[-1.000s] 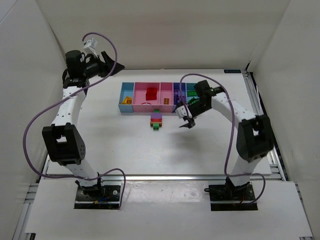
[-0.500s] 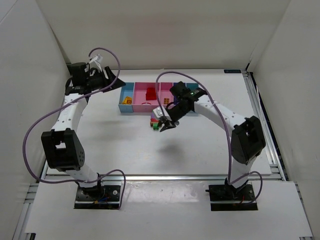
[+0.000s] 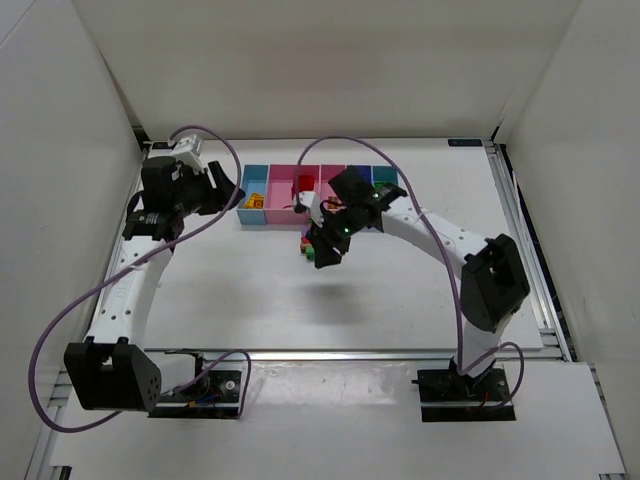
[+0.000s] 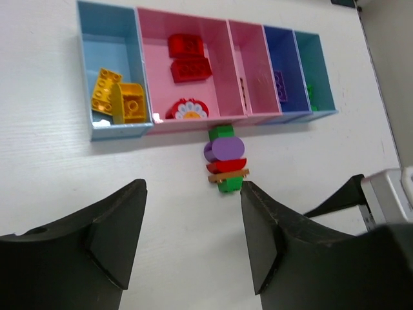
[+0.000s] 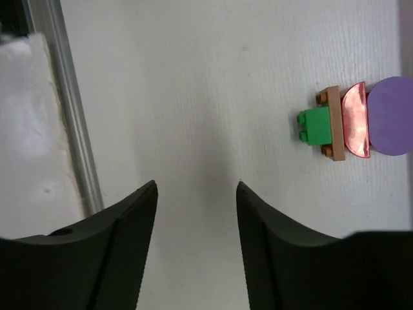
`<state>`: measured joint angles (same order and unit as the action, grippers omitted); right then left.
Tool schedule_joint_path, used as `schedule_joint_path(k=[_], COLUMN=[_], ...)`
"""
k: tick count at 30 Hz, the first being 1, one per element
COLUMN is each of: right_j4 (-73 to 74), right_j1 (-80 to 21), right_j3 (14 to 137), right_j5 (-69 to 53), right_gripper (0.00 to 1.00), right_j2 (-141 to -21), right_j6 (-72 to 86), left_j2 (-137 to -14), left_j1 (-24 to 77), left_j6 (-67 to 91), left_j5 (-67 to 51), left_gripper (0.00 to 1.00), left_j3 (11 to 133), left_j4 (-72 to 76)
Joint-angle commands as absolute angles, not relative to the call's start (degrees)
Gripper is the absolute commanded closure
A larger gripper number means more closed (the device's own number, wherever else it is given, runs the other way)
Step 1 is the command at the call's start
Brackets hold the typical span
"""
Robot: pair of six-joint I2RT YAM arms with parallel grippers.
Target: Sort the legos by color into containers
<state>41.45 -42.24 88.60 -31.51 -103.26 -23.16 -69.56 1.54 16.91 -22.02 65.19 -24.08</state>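
Note:
A stuck-together stack of legos (image 4: 225, 158) lies on the table just in front of the tray of containers (image 4: 119, 132): green, purple, red, a thin orange plate, green. Yellow and orange legos (image 4: 116, 98) lie in the left light blue compartment. Red ones (image 4: 187, 58) are in the wide pink one, a purple one (image 4: 279, 84) in the dark blue. My left gripper (image 4: 193, 219) hangs open and empty, short of the stack. My right gripper (image 5: 195, 187) is open and empty too, with the stack (image 5: 342, 123) at the right of its wrist view. In the top view the right gripper (image 3: 325, 252) partly covers the stack (image 3: 308, 243).
A flower-shaped red and white piece (image 4: 188, 110) leans at the front of the wide pink compartment. A metal rail (image 5: 71, 129) runs along the table edge. White walls enclose the table (image 3: 230, 290) on three sides. The left gripper (image 3: 228, 190) hovers by the tray's left end (image 3: 245, 218).
My right arm has swung left from the tray's right end to over the stack. My left arm has dropped forward from the back corner toward the tray's left end.

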Motion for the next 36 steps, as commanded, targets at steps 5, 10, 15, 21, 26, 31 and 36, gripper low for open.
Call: schedule_joint_path(k=[5,10,15,21,26,31,36], right_j4=[32.2,47.2,50.2,54.8,49.0,40.9,41.4], right_j1=[-39.3,-35.5,-34.9,-35.6,-39.1,-40.7,-41.3], right_j3=[69.9,76.2,80.7,84.9,91.0,94.4,102.9], right_j5=[-44.3,-50.9,-52.6,-51.9,-49.4,-43.6,-32.6], right_gripper=[0.33,0.26,0.25,0.31,0.34,0.34,0.4], right_j2=[-90.8,-97.3,-102.0,-107.4,-110.5,-112.1,-114.4], right_j6=[-73.0,-108.1,-122.8,-136.0,-110.3,-81.7,-44.7], left_j2=[-69.2,-72.9,-75.5,-78.5,-79.2,-79.9,-79.3], left_j1=[-1.7,-5.1,-6.9,-7.3,-7.6,-7.6,-4.9], left_j6=[16.4,17.2,18.5,18.0,18.4,18.3,15.9], left_j5=[-28.6,-30.7,-32.8,-33.8,-34.2,-34.7,-35.6], left_gripper=[0.27,0.27,0.27,0.27,0.26,0.26,0.25], left_j3=[63.7,65.5,66.2,68.4,68.7,68.6,69.0], left_j4=[-27.9,-28.0,-27.8,-27.9,-27.7,-27.7,-28.4])
